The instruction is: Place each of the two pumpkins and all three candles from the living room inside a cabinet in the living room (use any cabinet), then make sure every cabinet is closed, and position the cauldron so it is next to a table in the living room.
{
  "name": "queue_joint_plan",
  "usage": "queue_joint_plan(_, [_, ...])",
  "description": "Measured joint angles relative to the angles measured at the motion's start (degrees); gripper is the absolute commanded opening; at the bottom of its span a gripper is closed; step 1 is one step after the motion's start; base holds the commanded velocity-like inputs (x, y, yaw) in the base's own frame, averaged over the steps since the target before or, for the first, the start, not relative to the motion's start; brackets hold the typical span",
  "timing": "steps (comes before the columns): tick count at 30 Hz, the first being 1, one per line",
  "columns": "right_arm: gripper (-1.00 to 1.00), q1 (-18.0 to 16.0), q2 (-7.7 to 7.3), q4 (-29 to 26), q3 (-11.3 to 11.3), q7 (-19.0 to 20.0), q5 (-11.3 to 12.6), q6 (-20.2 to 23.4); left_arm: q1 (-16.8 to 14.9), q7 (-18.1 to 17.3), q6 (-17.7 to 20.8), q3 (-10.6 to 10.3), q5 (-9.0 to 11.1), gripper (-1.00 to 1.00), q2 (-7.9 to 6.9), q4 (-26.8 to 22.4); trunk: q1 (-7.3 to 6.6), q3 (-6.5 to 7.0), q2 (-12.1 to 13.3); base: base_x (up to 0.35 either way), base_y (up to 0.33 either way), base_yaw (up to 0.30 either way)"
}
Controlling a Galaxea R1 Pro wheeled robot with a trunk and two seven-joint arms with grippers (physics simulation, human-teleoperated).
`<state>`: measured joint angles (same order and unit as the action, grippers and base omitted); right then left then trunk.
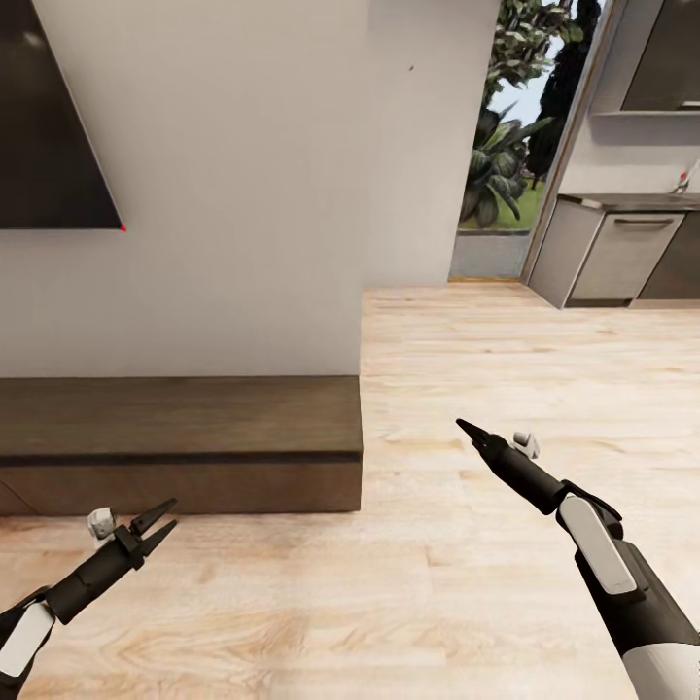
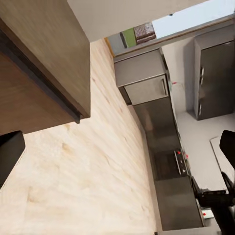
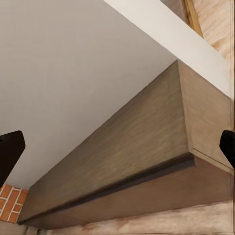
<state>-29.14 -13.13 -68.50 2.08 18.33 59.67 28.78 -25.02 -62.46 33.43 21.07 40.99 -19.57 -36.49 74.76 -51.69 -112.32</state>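
Observation:
The cabinet (image 1: 185, 428) is a long, low dark-brown unit against the white wall, its right end near the room's middle. Its flat fronts look shut, with only a dark seam under the top. My left gripper (image 1: 165, 517) hovers open over the floor just in front of the cabinet's front face. Out to the right of the cabinet's end, my right gripper (image 1: 469, 429) hangs above bare floor, empty. The right wrist view looks at the cabinet (image 3: 132, 156) between two widely spread fingertips (image 3: 10, 152), so this gripper is open. The pumpkins, candles, cauldron and table are out of view.
A dark wall-mounted screen (image 1: 49, 117) hangs above the cabinet. Pale wood floor (image 1: 437, 583) stretches right toward a glass door onto a garden (image 1: 506, 156) and grey kitchen units (image 1: 622, 253). Red brickwork (image 3: 10, 203) shows beyond the cabinet's far end.

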Motion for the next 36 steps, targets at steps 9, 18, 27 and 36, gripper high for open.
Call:
queue_joint_plan(9, [1.00, 0.0, 0.01, 2.0, 0.0, -0.2, 0.0, -0.3, 0.1, 0.2, 0.0, 0.5, -0.1, 1.00, -0.34, 0.1, 1.98, -1.62, -3.6, 0.000, 0.000, 0.000])
queue_joint_plan(18, [1.00, 0.0, 1.44, 2.0, 0.0, 0.2, 0.1, -0.3, 0.1, -0.5, -0.1, 2.2, -0.1, 1.00, -1.75, 0.9, 3.95, -3.23, -7.2, 0.000, 0.000, 0.000])
queue_joint_plan(27, [1.00, 0.0, 1.59, 2.1, 0.0, 0.2, 0.0, -0.3, 0.2, -0.5, 0.0, 2.4, 0.0, 1.00, -2.36, 1.4, 5.93, -4.85, -10.8, 0.000, 0.000, 0.000])
queue_joint_plan(36, [1.00, 0.0, 1.60, 2.1, 0.0, 0.2, 0.1, -0.3, 0.2, -0.5, 0.0, 5.2, 0.0, 1.00, -3.68, 4.0, 7.91, -6.46, -14.4, 0.000, 0.000, 0.000])
